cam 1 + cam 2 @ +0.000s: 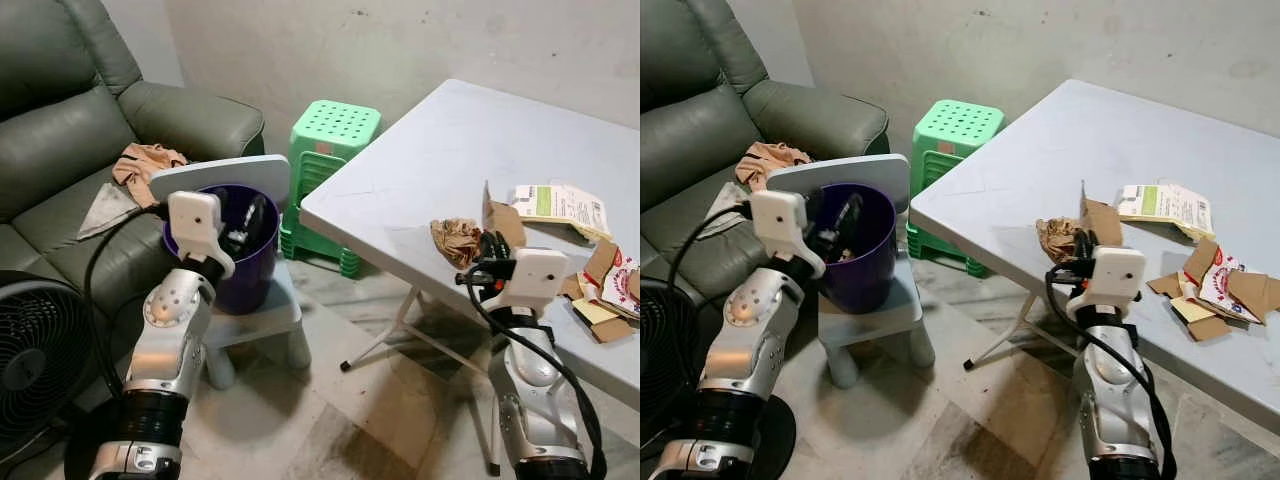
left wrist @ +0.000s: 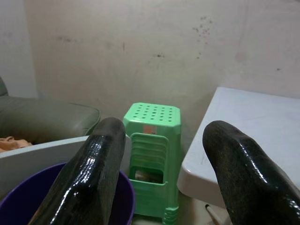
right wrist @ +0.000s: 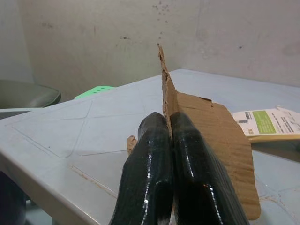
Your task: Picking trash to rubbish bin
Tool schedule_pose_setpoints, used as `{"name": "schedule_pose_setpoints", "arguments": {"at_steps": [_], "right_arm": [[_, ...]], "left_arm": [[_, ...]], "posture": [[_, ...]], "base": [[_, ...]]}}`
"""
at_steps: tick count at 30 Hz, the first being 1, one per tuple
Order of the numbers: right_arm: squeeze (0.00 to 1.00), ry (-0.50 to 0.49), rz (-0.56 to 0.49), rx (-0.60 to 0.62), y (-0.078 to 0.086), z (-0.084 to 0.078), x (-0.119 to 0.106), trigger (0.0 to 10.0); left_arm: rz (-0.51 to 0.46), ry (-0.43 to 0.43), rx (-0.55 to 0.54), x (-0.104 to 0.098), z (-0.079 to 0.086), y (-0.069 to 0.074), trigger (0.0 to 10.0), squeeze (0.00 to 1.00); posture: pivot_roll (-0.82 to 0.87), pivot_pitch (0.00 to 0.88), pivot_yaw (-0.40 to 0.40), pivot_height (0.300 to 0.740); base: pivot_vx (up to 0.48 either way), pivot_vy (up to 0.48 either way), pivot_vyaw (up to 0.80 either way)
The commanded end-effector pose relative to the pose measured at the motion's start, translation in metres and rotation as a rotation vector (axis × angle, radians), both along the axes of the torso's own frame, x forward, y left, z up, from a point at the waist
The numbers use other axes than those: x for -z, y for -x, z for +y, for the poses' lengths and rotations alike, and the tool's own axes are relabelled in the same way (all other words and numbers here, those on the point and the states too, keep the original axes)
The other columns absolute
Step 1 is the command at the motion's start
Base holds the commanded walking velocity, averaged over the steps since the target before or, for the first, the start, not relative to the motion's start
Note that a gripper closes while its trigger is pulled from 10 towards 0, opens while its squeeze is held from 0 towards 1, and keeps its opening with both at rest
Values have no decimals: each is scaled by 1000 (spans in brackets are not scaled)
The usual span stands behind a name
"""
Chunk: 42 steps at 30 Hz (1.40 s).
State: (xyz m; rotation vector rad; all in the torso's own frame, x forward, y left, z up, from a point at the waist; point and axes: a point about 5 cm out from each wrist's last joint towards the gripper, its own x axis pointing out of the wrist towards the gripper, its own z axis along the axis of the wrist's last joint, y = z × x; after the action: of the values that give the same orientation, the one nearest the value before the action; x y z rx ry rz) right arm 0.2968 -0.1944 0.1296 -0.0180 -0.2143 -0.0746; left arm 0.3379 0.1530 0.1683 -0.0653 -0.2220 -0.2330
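Observation:
A purple rubbish bin (image 1: 236,268) stands on a small pale chair beside the sofa, the chair's backrest rising behind it. My left gripper (image 1: 246,226) hangs open over the bin's mouth, nothing between its fingers (image 2: 96,168). On the white table (image 1: 430,160), my right gripper (image 3: 166,123) is shut on a torn piece of brown cardboard (image 3: 213,124) that stands upright near the table's front edge. A crumpled brown paper wad (image 1: 456,240) lies just left of that gripper (image 1: 492,246). More trash lies to the right: a green-and-white printed packet (image 1: 560,205) and several cardboard scraps (image 1: 603,292).
A stack of green plastic stools (image 1: 332,150) stands between the bin and the table. The grey-green sofa (image 1: 60,140) with a tan cloth (image 1: 146,160) is at left, and a black fan (image 1: 35,345) at lower left. Folding table legs (image 1: 385,340) stand on the tiled floor.

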Motion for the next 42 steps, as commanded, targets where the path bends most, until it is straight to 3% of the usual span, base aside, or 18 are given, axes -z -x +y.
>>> {"name": "schedule_pose_setpoints", "arguments": {"at_steps": [1,12,24,42], "right_arm": [[0,9,-11,-16,0,5,-4,10000],[0,32,-6,-22,-5,9,-7,10000],[0,41,21,-10,2,6,-1,10000],[0,64,27,-14,-4,1,-5,10000]], "left_arm": [[-4,15,-13,-1,-1,-2,10000,0],[-26,46,38,-7,-14,-8,10000,0],[8,39,27,1,-15,-9,10000,0],[7,35,8,2,-12,-10,10000,0]], "posture": [[-49,45,-29,740],[-55,24,-25,740],[-70,42,-20,740],[-60,36,-37,740]], "base": [[0,0,0],[0,0,438],[0,0,800],[0,0,800]]}}
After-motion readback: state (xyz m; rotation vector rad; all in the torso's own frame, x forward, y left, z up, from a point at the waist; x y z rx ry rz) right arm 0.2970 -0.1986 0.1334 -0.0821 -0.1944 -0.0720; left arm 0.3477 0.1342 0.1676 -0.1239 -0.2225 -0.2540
